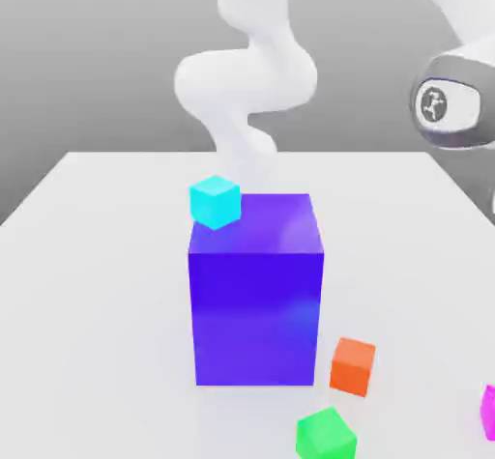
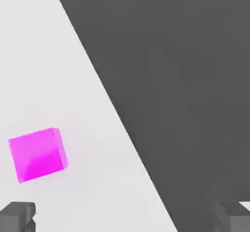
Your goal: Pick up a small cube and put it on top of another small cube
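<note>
Hand (image 2: 125,216) with fingers spread wide apart, gripping nothing, poised above white worktop (image 2: 58,79) near magenta cube (image 2: 38,154). Cyan cube (image 1: 215,201) perched at top corner of large blue block (image 1: 256,293).

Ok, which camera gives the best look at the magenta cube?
The hand view. There the magenta cube sits whole on the white table, with two faces visible, ahead of the open gripper. The exterior view catches just a sliver of it, cut off at that view's right edge.
</note>
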